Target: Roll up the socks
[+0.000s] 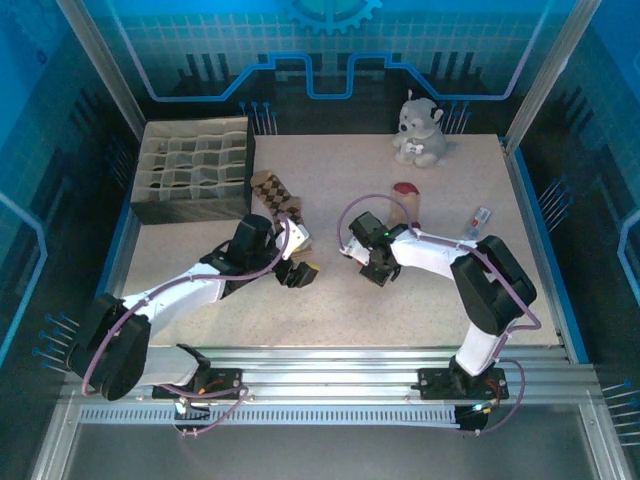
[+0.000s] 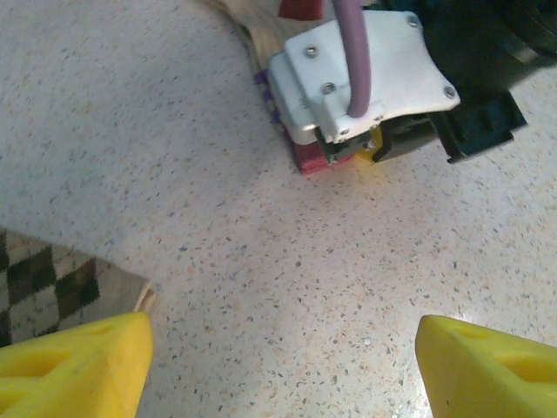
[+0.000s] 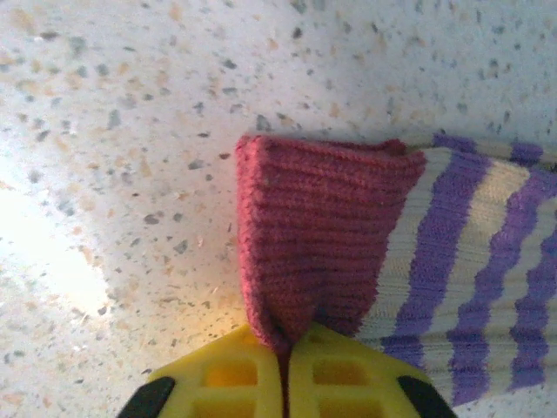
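Note:
The beige sock [image 1: 409, 207] with the red toe lies at mid-table, partly under my right arm. In the right wrist view its red end [image 3: 313, 235] is pinched between the yellow fingers, with purple-and-beige stripes running off to the right. My right gripper [image 3: 285, 348] is shut on that red end, low over the table [image 1: 378, 270]. The brown-and-tan argyle sock [image 1: 272, 190] lies beside the box, and its edge [image 2: 52, 283] sits by my left finger. My left gripper [image 2: 283, 348] [image 1: 299, 272] stands open over bare tabletop, just left of the right gripper.
A cardboard box with dividers [image 1: 195, 170] stands at the back left. A grey plush toy [image 1: 420, 130] sits at the back centre-right. A small clear bottle [image 1: 480, 220] lies just behind my right arm. The two grippers are close together.

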